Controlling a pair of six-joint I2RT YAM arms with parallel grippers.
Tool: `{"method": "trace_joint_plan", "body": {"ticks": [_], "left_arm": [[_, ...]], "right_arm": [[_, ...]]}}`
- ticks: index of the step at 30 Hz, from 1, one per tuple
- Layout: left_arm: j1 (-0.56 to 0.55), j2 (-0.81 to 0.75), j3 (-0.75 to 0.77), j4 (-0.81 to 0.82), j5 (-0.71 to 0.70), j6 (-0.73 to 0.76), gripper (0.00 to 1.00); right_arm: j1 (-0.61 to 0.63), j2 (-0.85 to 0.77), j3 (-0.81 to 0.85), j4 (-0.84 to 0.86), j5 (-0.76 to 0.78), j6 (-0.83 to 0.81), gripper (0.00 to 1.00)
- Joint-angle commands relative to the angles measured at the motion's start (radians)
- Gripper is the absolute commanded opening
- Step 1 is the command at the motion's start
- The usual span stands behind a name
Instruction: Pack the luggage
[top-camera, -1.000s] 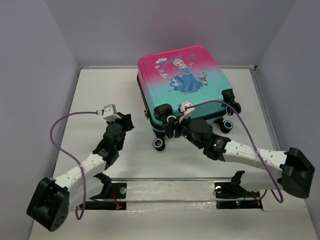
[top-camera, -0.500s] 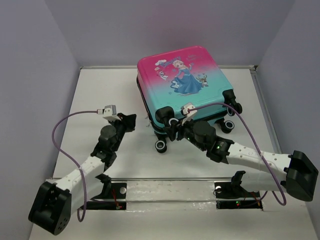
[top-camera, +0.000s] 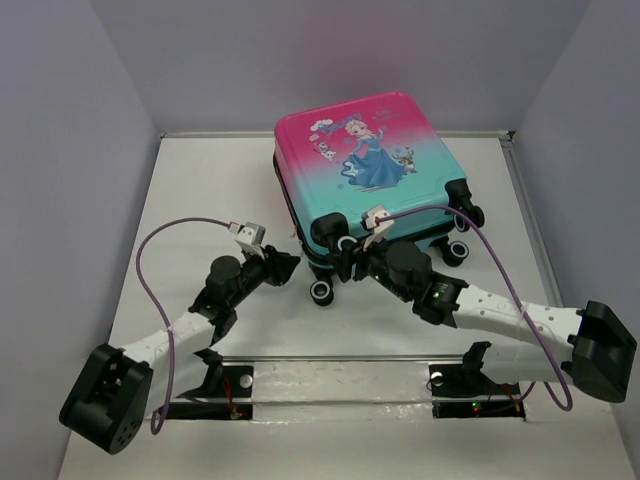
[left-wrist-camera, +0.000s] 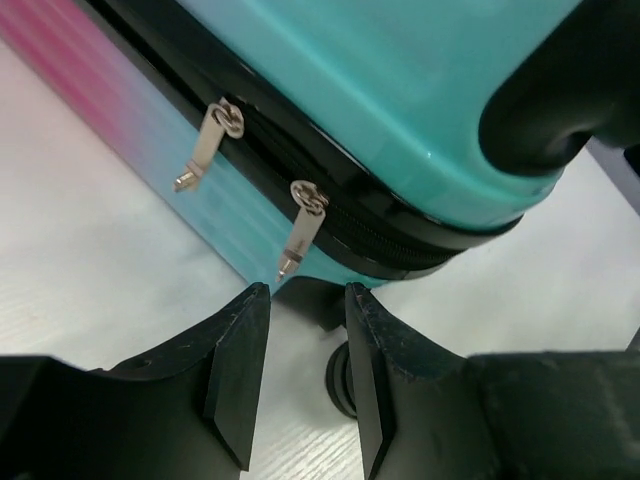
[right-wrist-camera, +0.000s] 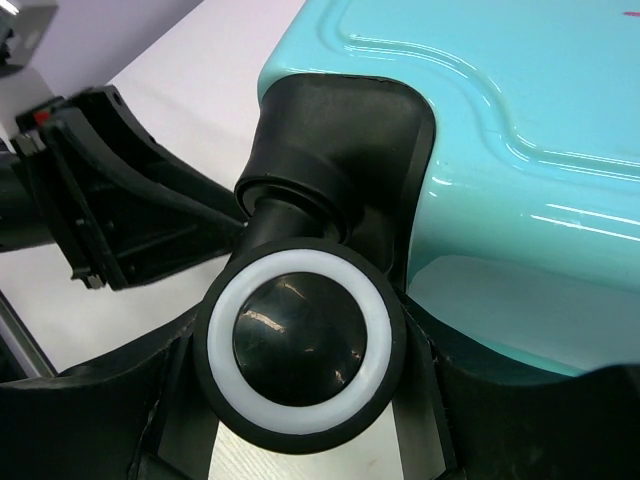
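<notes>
From above, we see the suitcase (top-camera: 365, 165) lying flat on the table (top-camera: 200, 190) with its printed shell up, just beyond both hands. The left hand (top-camera: 287, 262) points at the near left corner of the suitcase. Its tips are just short of the side wall, and the lower wheel (top-camera: 320, 290) sits just to its right. The right hand (top-camera: 345, 260) comes in from the other side and meets the same near edge, close beside the left one. From up here we cannot tell how its fingers stand. At the left wrist, the left hand (left-wrist-camera: 307, 300) is spread a little, with a bare gap between its two dark fingers (left-wrist-camera: 240, 370) and nothing pinched. Straight ahead of that gap hangs one zipper pull (left-wrist-camera: 298, 232), its tip just above the fingertips and not touching them. A second pull (left-wrist-camera: 207, 145) hangs farther off to the left on the same dark zipper line. The lower wheel (left-wrist-camera: 342, 375) shows beneath the gap. At the right wrist, the right hand (right-wrist-camera: 300, 385) is pinching a black wheel (right-wrist-camera: 300, 345) with a white ring, with one finger pressed to each side. The teal corner of the suitcase (right-wrist-camera: 520, 190) rises just beyond it.
</notes>
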Motion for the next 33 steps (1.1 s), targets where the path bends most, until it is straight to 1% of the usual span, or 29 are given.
{"method": "trace_joint_plan", "body": {"ticks": [1, 2, 4, 8, 9, 10, 12, 15, 16, 17, 20, 22, 23, 25, 26, 27, 29, 31, 33], "left_arm": [[-0.064, 0.067, 0.057, 0.062, 0.038, 0.083, 0.46], [-0.081, 0.067, 0.057, 0.062, 0.024, 0.091, 0.45], [-0.116, 0.119, 0.084, 0.059, -0.017, 0.106, 0.45], [-0.121, 0.158, 0.126, 0.043, -0.118, 0.108, 0.45], [-0.121, 0.169, 0.138, 0.042, -0.135, 0.111, 0.44], [-0.121, 0.172, 0.149, 0.031, -0.193, 0.109, 0.4], [-0.121, 0.179, 0.178, -0.015, -0.235, 0.112, 0.36], [-0.121, 0.179, 0.199, -0.055, -0.327, 0.125, 0.36], [-0.121, 0.181, 0.201, -0.062, -0.335, 0.131, 0.39], [-0.121, 0.187, 0.205, -0.075, -0.338, 0.143, 0.46], [-0.12, 0.19, 0.201, -0.092, -0.349, 0.149, 0.47], [-0.121, 0.178, 0.178, -0.093, -0.355, 0.148, 0.45], [-0.121, 0.163, 0.172, -0.093, -0.356, 0.145, 0.42], [-0.121, 0.149, 0.169, -0.099, -0.365, 0.142, 0.42], [-0.121, 0.146, 0.172, -0.105, -0.376, 0.142, 0.49], [-0.121, 0.149, 0.175, -0.105, -0.378, 0.148, 0.53], [-0.121, 0.172, 0.19, -0.102, -0.356, 0.154, 0.56], [-0.121, 0.188, 0.198, -0.085, -0.329, 0.168, 0.57], [-0.12, 0.204, 0.202, -0.058, -0.269, 0.18, 0.55]], "right_arm": [[-0.003, -0.021, 0.049, 0.012, 0.087, 0.019, 0.07], [-0.003, -0.021, 0.049, 0.012, 0.087, 0.019, 0.07], [-0.003, -0.021, 0.049, 0.012, 0.084, 0.02, 0.07], [-0.003, -0.024, 0.046, 0.012, 0.073, 0.022, 0.07], [-0.003, -0.026, 0.044, 0.013, 0.07, 0.022, 0.07], [-0.003, -0.031, 0.042, 0.013, 0.067, 0.022, 0.07], [-0.003, -0.032, 0.041, 0.013, 0.058, 0.022, 0.07], [-0.003, -0.031, 0.039, 0.013, 0.055, 0.023, 0.07], [-0.003, -0.031, 0.039, 0.013, 0.056, 0.025, 0.07], [-0.003, -0.028, 0.038, 0.013, 0.053, 0.025, 0.07], [-0.003, -0.024, 0.036, 0.013, 0.055, 0.025, 0.07], [-0.003, -0.026, 0.033, 0.015, 0.058, 0.025, 0.07], [-0.003, -0.027, 0.033, 0.015, 0.058, 0.025, 0.07], [-0.003, -0.034, 0.033, 0.016, 0.056, 0.023, 0.07], [-0.003, -0.035, 0.033, 0.016, 0.053, 0.022, 0.07], [-0.003, -0.04, 0.029, 0.016, 0.05, 0.02, 0.07], [-0.003, -0.057, 0.023, 0.013, 0.045, 0.02, 0.07], [-0.003, -0.072, 0.013, 0.01, 0.039, 0.025, 0.07], [-0.003, -0.075, 0.007, 0.007, 0.039, 0.029, 0.07]]}}
